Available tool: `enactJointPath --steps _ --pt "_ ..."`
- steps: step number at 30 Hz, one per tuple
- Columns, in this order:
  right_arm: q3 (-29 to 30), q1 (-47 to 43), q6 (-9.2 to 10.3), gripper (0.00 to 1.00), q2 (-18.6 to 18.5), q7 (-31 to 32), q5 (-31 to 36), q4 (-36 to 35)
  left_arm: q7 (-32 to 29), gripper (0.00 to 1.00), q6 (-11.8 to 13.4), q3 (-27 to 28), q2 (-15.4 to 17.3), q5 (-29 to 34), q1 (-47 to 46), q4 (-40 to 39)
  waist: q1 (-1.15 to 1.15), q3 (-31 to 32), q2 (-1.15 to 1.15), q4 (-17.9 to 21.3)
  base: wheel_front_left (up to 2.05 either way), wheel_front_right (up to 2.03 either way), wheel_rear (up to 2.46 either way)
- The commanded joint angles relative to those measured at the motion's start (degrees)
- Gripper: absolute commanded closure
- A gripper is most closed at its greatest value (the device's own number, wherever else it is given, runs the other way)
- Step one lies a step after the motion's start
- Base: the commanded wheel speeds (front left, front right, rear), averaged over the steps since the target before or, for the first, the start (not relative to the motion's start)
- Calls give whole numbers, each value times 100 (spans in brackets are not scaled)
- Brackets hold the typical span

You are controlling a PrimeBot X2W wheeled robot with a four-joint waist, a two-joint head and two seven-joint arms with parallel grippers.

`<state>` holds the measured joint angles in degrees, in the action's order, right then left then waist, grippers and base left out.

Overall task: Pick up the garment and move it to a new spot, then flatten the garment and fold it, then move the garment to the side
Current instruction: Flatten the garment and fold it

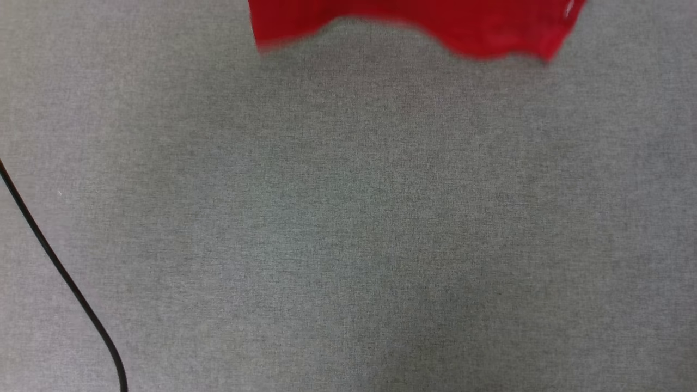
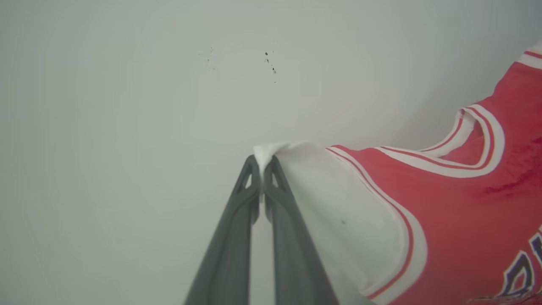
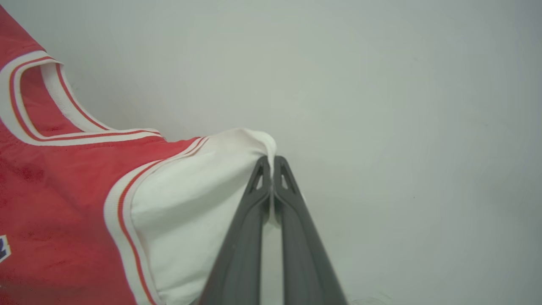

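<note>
The red garment [image 1: 425, 24] hangs in the air, its blurred lower hem showing at the top of the head view above the grey cloth surface [image 1: 348, 218]. In the left wrist view my left gripper [image 2: 263, 163] is shut on the edge of one white sleeve, with the garment [image 2: 457, 220], its striped collar and dark lettering spreading to the right. In the right wrist view my right gripper [image 3: 272, 163] is shut on the other white sleeve, the garment [image 3: 63, 220] hanging to the left. The jersey is stretched between the two grippers.
A black cable [image 1: 60, 272] runs across the lower left of the grey surface. A pale wall [image 2: 169, 84] with a few dark specks stands behind the held garment.
</note>
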<state>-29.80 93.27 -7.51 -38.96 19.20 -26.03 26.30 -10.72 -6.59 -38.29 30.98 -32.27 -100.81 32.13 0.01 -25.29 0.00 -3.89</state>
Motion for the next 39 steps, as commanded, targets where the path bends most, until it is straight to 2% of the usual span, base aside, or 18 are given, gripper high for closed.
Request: enactJointPath --steps 1,5,10,18,24,29,32,39 --pt "3 162 5 100 57 -95 22 106 86 100 -22 13 -16 43 -165 68 -1 -41 0 4 0 0 0" --pt "-136 654 4 100 240 -305 9 585 347 100 -48 -18 -77 -13 -449 459 -1 -93 0 -9 0 0 0" --pt "-537 756 4 100 392 -582 -137 1030 619 100 -75 -186 -115 -77 -412 853 -1 -171 0 -3 0 0 0" --pt "-1272 107 4 100 610 -1121 -618 1497 1163 100 -78 -490 -127 -540 343 1180 -1 -118 0 59 0 0 0" --pt "-1897 -897 4 100 700 -1512 -1062 1595 1671 100 -79 -698 -113 -1006 1608 1181 -1 219 0 83 0 0 0" --pt "-2341 -1885 4 100 602 -1784 -1464 1477 2003 100 -76 -836 -154 -1274 2862 1132 -1 581 0 69 0 0 0" --pt "-2528 -2465 4 100 538 -1917 -1683 1358 2107 100 7 -912 -172 -1436 3696 991 -1 812 0 51 0 0 0" --pt "-2862 -3832 4 100 245 -2141 -2043 993 2231 100 322 -1041 78 -1792 5545 368 -1 1385 0 40 0 0 0"
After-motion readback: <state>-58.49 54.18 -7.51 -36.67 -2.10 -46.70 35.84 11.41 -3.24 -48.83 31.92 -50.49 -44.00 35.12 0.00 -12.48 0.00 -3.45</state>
